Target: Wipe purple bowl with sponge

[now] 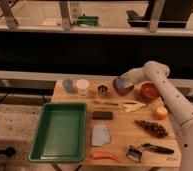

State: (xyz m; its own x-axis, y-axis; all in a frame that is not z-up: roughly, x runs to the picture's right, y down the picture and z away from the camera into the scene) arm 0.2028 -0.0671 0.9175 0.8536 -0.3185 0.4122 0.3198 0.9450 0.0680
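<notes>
The purple bowl (118,90) stands at the back of the wooden table (121,122), between a small metal cup (103,91) and the red-orange bowl (149,90). My gripper (124,81) reaches down from the right into the bowl, at the end of the white arm (157,70). The light-blue sponge (125,86) shows at the gripper's tip, against the inside of the bowl. The gripper is shut on it.
A green tray (42,145) lies at the front left. A grey-blue cup (68,85) and a white cup (82,86) stand at the back left. A black bar (102,115), a grey-blue cloth (100,135), a carrot (102,156), grapes (150,127) and an orange fruit (160,112) lie on the table.
</notes>
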